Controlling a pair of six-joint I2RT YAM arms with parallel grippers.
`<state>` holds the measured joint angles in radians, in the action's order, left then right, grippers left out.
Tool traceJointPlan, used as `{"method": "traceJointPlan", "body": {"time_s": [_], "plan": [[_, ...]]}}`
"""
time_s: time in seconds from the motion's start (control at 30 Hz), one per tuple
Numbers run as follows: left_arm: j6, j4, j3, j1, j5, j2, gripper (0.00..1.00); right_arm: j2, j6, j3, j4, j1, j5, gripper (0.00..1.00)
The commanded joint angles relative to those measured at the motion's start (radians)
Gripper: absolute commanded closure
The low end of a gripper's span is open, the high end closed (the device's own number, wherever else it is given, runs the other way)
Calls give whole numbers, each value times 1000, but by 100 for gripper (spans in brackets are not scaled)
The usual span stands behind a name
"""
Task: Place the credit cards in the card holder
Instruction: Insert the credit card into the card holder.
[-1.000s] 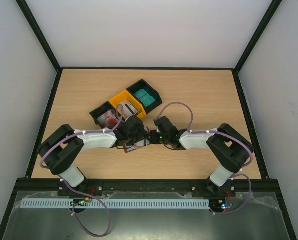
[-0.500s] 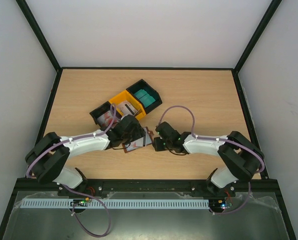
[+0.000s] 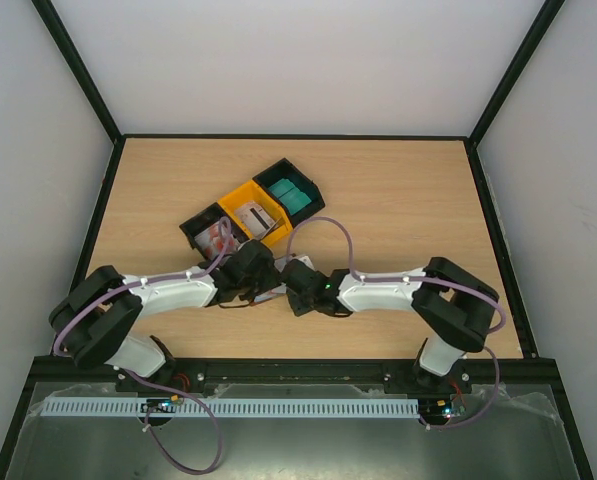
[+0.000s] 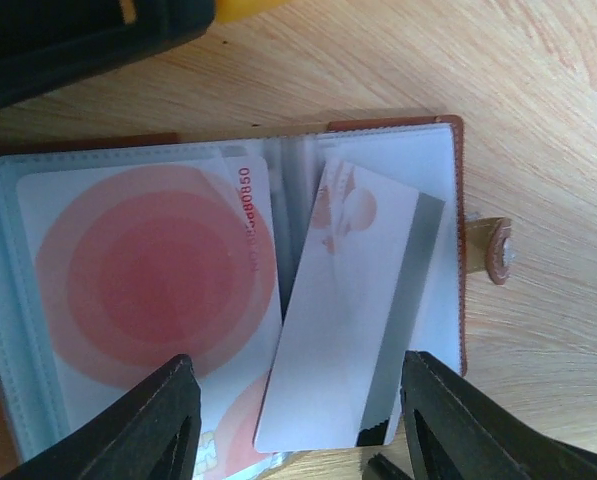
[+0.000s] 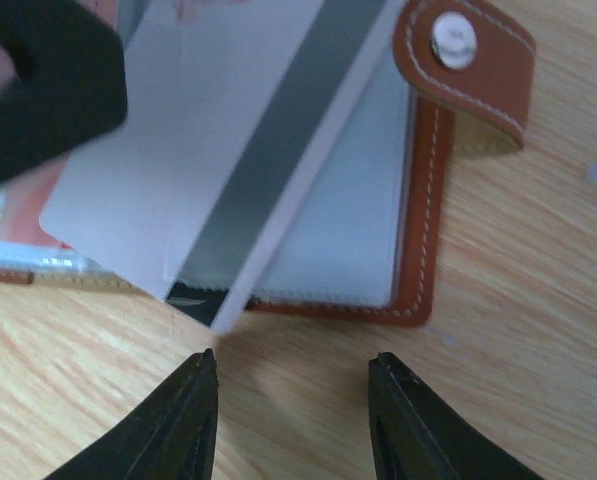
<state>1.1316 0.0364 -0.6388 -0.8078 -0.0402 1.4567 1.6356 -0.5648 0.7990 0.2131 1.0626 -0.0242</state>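
The brown card holder lies open on the table, also seen in the right wrist view and between the grippers from above. A white card with a red disc sits in its left sleeve. A white card with a grey stripe lies tilted over the right page; I cannot tell if its far end is inside the sleeve. My left gripper is open, its fingers on either side of that card's near end. My right gripper is open and empty over bare table, just short of the holder's edge.
Three small bins stand in a row behind the holder: a black one with red and white cards, a yellow one with grey cards, a black one with teal cards. The black bin's wall is close above the holder.
My right gripper has moved towards me, up to the holder's edge. My left gripper has shifted slightly towards me and left over the holder.
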Motion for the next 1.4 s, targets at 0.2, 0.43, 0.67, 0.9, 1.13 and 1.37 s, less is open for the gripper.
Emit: {"method": "traceJointPlan", "body": {"time_s": [0.2,0.43,0.67,0.9,1.13,1.37], "plan": [[1,-20,67,25,25,13,50,103,-116,61,88,31,-212,66],[-24,-22,115,26,43,21,54,103,-168,80,47,30,-252,66],[-36,-27,147,25,47,11,55,135,-182,131,55,27,-288,65],[-38,-39,154,25,57,19,56,130,-196,151,64,7,-273,65],[-12,-109,149,32,80,-22,51,-43,-143,27,-22,-68,-41,65],[16,-153,114,36,79,3,53,-90,-143,-60,-164,-201,105,63]]}}
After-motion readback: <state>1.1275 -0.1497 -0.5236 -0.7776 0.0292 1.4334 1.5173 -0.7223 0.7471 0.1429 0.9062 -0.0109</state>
